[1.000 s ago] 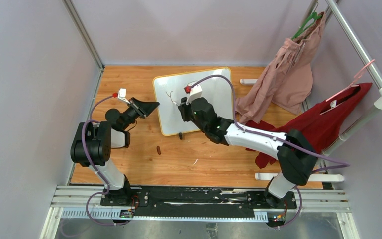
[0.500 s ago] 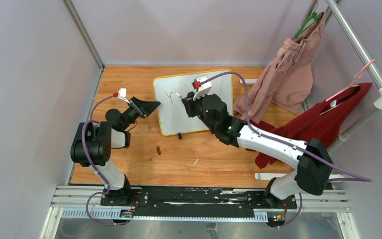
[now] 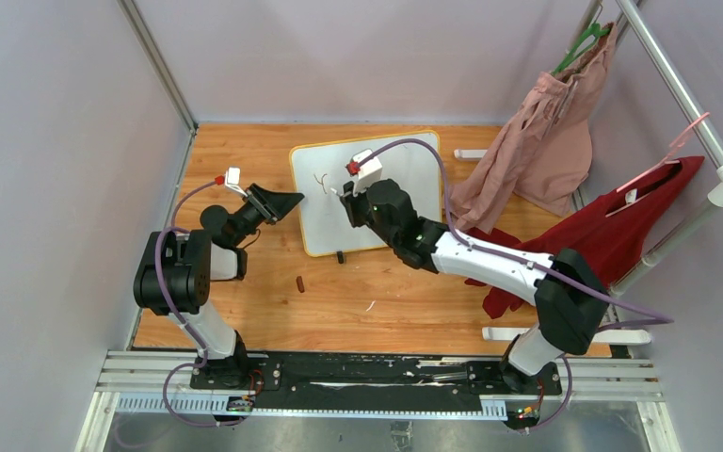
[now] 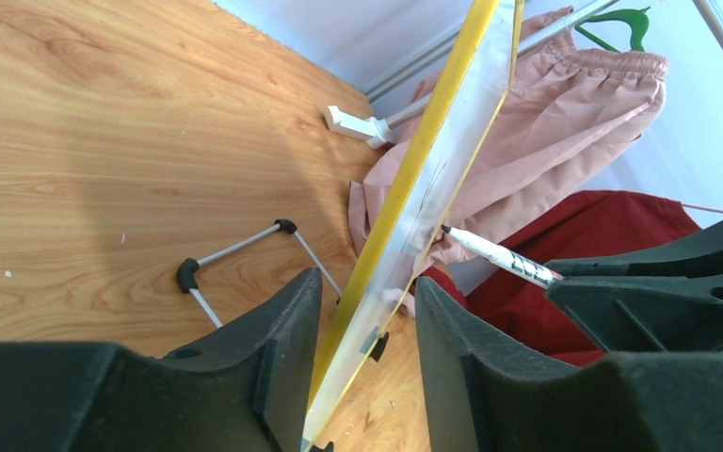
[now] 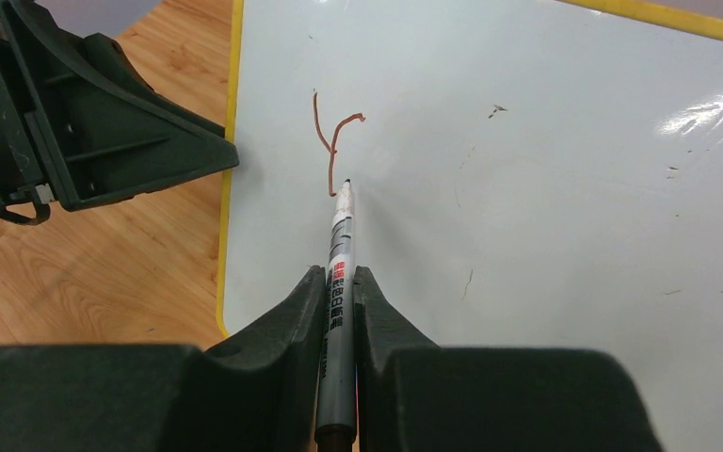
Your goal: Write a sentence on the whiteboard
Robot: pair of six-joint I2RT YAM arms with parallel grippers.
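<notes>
The whiteboard [image 3: 320, 226] is leaning on the bench [image 3: 235, 151], its left edge sitting between the left fingers [image 3: 282, 201], which are standing apart. The right fingers [image 5: 318, 290] are clamping a marker [image 5: 341, 254], its tip just off the board beside the sentence [image 5: 334, 141], just a reddish Y.

- The whiteboard [image 3: 325, 226] on the wooden table [image 3: 386, 292] bears a short reddish stroke [image 3: 321, 179] near its upper left.
- The right gripper [image 3: 344, 196] holds a marker [image 3: 336, 191] over the board.
- The left gripper [image 3: 287, 201] is at the board's left edge.

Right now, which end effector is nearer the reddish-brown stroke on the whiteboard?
Right. The right end effector holds the marker with its tip at the stroke; the left end effector straddles the whiteboard at its left edge.
</notes>
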